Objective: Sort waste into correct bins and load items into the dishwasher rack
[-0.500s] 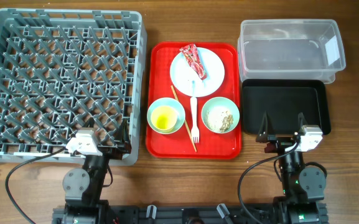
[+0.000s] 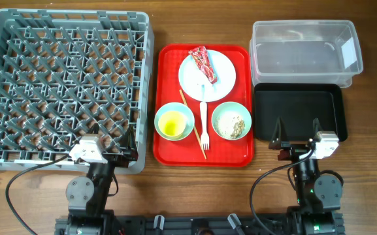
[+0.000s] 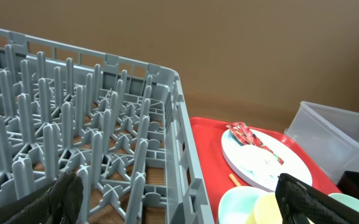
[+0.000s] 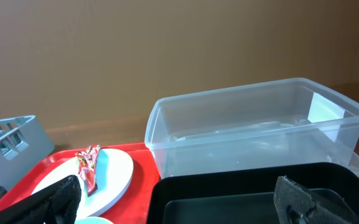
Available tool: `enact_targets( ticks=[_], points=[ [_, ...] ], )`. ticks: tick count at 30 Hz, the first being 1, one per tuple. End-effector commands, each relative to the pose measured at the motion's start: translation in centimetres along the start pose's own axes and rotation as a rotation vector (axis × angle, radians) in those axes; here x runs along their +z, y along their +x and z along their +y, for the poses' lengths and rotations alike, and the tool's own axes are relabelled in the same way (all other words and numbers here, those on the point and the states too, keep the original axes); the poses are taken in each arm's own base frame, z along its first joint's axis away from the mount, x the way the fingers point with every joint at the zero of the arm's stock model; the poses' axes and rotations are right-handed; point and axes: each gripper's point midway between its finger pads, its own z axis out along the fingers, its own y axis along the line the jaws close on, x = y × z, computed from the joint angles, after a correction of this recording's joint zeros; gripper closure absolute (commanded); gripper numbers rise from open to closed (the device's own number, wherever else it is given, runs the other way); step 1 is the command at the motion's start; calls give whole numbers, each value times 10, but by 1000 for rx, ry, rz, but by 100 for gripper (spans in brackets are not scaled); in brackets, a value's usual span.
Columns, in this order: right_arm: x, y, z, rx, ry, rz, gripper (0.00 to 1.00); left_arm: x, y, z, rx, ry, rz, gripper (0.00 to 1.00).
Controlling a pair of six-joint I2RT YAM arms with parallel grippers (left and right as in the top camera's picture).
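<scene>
My left gripper (image 3: pixel 179 202) and right gripper (image 4: pixel 176 202) both have fingers spread, holding nothing. Red wrapper (image 2: pixel 204 63) lies on the plate (image 2: pixel 191 78), upper centre; crumbs (image 2: pixel 231 123), I think, fill the right bowl (image 2: pixel 245 112).

The grey dishwasher rack (image 2: pixel 70 16), full of upright pegs, sits at the left. To its right lies the white plate (image 2: pixel 191 81), with the red wrapper (image 2: pixel 204 64) on it and the white fork (image 2: pixel 203 121) touching its near rim. One bowl (image 2: pixel 159 127) holds the yellow cup (image 2: pixel 172 123), and the other bowl (image 2: pixel 215 127) holds rice crumbs (image 2: pixel 230 123). The chopstick (image 2: pixel 198 140) lies slanted between them. At the far right are the clear tub (image 2: pixel 304 24) and the black tray (image 2: pixel 299 114).
</scene>
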Motion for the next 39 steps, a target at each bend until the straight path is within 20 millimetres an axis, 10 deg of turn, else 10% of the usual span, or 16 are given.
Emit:
enact_targets(
  ticks=[1,29,39],
  points=[
    [0,-2,2,-10,-14,-8,0,0,2,1,13,-4,3,0],
    [0,-1,5,-8,-31,-1,0,0,-3,6,1,-35,-19,0],
    [9,-37,21,40,-44,192,0,2,-37,5,-21,-133,160,0]
  ],
)
